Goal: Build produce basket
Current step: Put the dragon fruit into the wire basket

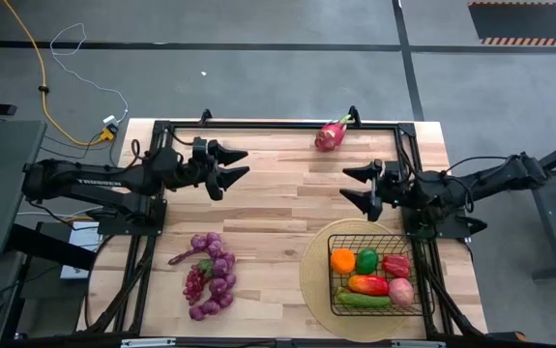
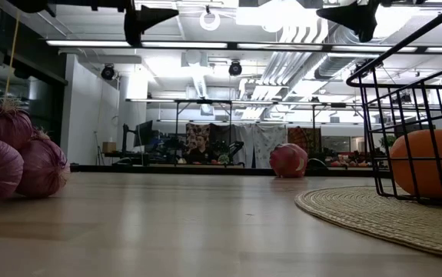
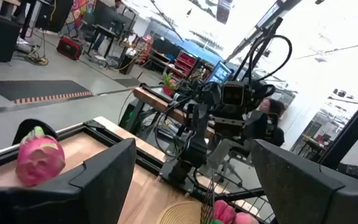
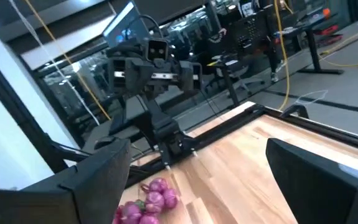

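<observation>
The black wire basket (image 1: 340, 290) stands on a round woven mat (image 1: 313, 275) at the near right and holds an orange (image 1: 342, 259), a green pepper (image 1: 366, 259), a red pepper (image 1: 395, 264), a cucumber (image 1: 363, 301) and other produce. A pink dragon fruit (image 1: 331, 134) lies at the far edge. Purple onions (image 1: 210, 275) lie on the table near left. My left gripper (image 1: 238, 164) hovers open at the far left, pointing right. My right gripper (image 1: 353, 185) hovers open just beyond the basket, pointing left. Neither holds anything.
A black frame (image 1: 258, 124) runs along the table's far edge and sides. Bare wood lies between the two grippers in the table's middle. In the low view the dragon fruit (image 2: 288, 160) sits far back and the basket (image 2: 413, 123) stands close at right.
</observation>
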Robot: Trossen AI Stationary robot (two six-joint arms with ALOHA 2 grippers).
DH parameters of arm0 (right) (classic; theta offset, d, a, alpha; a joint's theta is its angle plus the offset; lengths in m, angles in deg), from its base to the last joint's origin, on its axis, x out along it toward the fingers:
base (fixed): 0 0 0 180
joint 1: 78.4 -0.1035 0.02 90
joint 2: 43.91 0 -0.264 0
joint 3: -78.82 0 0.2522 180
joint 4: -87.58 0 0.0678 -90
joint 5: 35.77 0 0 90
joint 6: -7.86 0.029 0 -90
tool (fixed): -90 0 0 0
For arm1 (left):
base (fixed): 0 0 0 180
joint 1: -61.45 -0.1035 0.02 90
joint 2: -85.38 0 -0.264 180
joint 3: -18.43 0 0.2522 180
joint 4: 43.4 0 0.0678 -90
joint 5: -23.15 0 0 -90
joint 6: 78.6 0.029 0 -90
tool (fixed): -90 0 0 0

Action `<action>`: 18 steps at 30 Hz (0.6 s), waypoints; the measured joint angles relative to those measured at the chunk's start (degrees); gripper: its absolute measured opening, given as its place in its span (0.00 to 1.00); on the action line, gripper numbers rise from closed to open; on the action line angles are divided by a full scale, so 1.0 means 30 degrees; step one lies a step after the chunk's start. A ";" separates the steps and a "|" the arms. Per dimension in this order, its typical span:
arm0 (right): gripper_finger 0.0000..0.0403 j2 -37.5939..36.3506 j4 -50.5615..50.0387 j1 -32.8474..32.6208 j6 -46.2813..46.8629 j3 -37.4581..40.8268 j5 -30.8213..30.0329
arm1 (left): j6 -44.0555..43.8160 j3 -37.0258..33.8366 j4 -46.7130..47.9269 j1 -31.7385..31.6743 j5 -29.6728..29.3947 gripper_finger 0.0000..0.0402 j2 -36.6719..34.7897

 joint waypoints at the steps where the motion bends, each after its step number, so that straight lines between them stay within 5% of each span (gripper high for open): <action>1: 0.90 0.0036 0.0044 0.0308 -0.0032 -0.0003 0.0390 | -0.0014 -0.0093 -0.0016 0.0029 0.0000 0.77 0.0000; 18: 0.90 0.0209 0.0669 0.1611 0.0595 0.0004 -0.0007 | 0.1520 -0.0116 0.0117 0.0125 0.0696 0.77 0.0021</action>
